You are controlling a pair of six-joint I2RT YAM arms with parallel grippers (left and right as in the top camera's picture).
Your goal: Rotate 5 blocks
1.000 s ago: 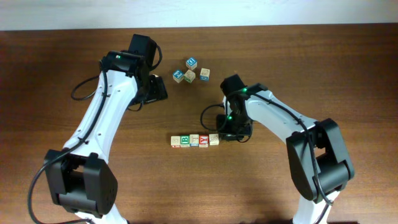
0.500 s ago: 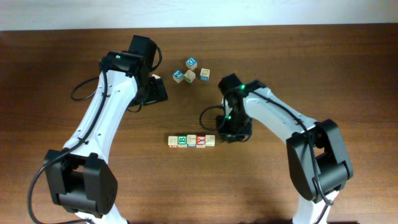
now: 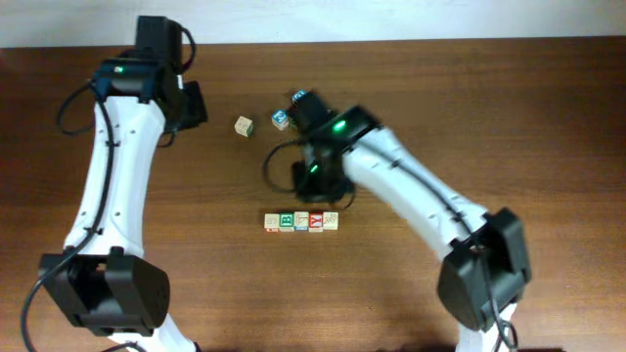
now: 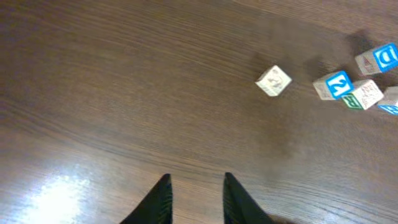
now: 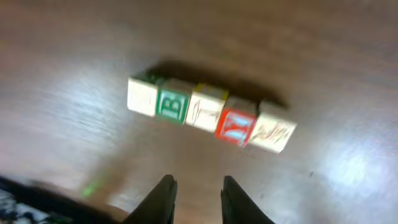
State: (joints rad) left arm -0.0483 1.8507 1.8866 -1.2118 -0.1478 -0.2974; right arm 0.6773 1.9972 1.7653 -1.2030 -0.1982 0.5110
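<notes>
The left gripper point(image 4: 196, 178) was empty, jaws slightly apart, still moving, well clear of the work. The right gripper point(image 5: 197, 180), jaws likewise apart and empty, hovered near the five blocks point(image 5: 208, 115), which lay touching in one row, probably for alignment.

We see the five blocks point(image 3: 301, 222) in one straight row, lower centre of the overhead view, neighbours touching, all flat on their bases. Left to right: plain light-wood block point(image 5: 142, 96), green B block point(image 5: 171, 106), pale block with yellow edge point(image 5: 205, 111), red Y block point(image 5: 235, 126), pale scribbled block point(image 5: 273, 134). The right wrist view is blurred, so we can't read the finer markings.
</notes>
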